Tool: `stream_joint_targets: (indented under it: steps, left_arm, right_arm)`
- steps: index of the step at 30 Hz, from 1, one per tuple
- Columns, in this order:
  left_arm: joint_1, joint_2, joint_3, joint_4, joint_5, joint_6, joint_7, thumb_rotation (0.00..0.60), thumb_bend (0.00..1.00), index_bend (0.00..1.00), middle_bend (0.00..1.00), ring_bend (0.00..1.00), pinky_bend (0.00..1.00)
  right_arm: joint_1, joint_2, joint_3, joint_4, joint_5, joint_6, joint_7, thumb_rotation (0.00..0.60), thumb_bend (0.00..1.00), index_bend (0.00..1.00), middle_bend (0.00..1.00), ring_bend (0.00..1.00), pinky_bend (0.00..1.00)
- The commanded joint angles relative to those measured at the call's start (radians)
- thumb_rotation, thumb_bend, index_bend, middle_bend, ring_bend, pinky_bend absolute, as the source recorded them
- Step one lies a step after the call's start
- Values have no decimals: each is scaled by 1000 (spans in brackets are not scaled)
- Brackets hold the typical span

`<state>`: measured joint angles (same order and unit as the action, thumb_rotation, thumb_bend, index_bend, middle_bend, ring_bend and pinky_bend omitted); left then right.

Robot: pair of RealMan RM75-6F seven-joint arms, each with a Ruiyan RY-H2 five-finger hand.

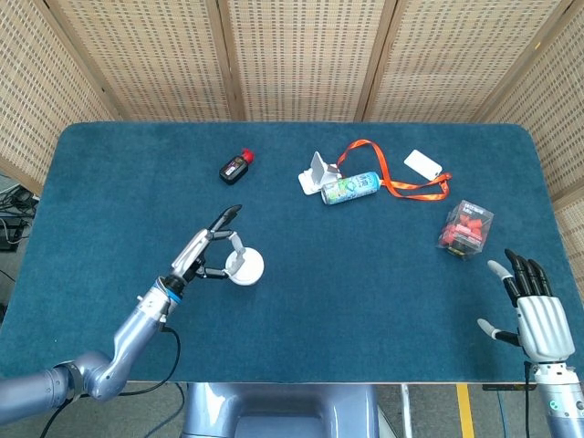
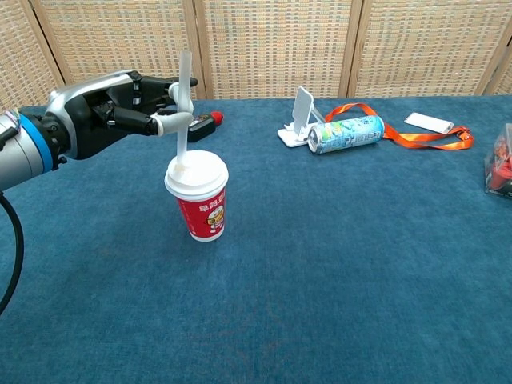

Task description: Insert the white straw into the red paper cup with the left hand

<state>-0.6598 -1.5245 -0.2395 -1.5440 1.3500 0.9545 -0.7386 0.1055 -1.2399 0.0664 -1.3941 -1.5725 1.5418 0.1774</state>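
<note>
Left of centre in the chest view, the left robot hand [image 2: 120, 112] pinches the white straw [image 2: 182, 108] at mid-length, its tip at the red paper cup [image 2: 200, 204] lid. The straw looks light and bendy, the cup tippable; a lower hold would likely steady it.

The red paper cup [image 2: 197, 205] stands upright on the blue table, left of centre; it has a white lid and a cartoon print on its red wall; from the head view only the round white lid [image 1: 245, 267] shows. The white straw [image 2: 182, 108] stands nearly upright, its lower end at the left part of the lid, its upper length pinched by the left hand [image 2: 120, 112].
</note>
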Motion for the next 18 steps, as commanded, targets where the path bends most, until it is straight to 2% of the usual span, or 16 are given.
stream_joint_targets:
  steps: [1,6,9,12,16,18]
  left_arm:
    - [-3,-5,10,18,13,-4,-11,600,439,720,0,0,0]
    - [-6,-12,23,47,32,-6,-32,600,439,689,0,0,0]
    - [-6,-18,39,75,52,-1,-39,600,434,607,0,0,0]
    - [-6,-22,48,94,66,4,-47,600,383,441,0,0,0]
    - [-8,-22,61,114,80,6,-58,600,250,97,0,0,0]
    - [-8,-22,62,117,83,10,-63,600,212,11,0,0,0]
  right_arm:
    - [0,0,0,1,1,0,2,600,59,190,0,0,0]
    - [0,0,0,2,1,-1,3,600,59,190,0,0,0]
    - [0,-1,-1,1,-1,0,3,600,60,190,0,0,0]
    - [1,-1,-1,0,-2,1,2,600,59,190,0,0,0]
    - [0,-2,-2,0,-4,3,-2,600,60,190,0,0,0]
    - [0,-2,-2,-1,-5,3,-3,600,60,191,0,0,0]
